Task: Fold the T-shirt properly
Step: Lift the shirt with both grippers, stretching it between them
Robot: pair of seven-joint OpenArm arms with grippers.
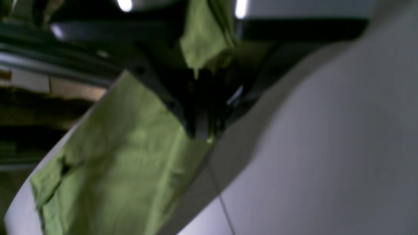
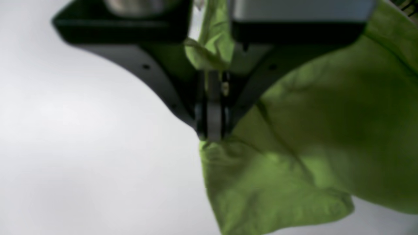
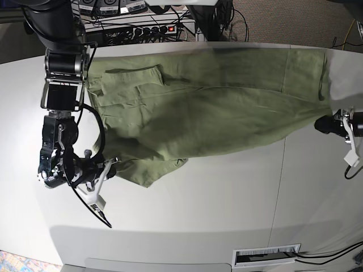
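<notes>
- At the left of the base view, the right gripper (image 3: 113,166) is clenched on a bunched corner of the T-shirt (image 3: 198,107).
- One green T-shirt lies stretched across the white table (image 3: 198,215), sagging between two arms.
- At the far right, the left gripper (image 3: 324,124) is clenched on the shirt's opposite edge.
- Risk, as I judge it: uneven pulling could slip fabric from a pinch, or the slack middle could crease and skew the fold.
</notes>
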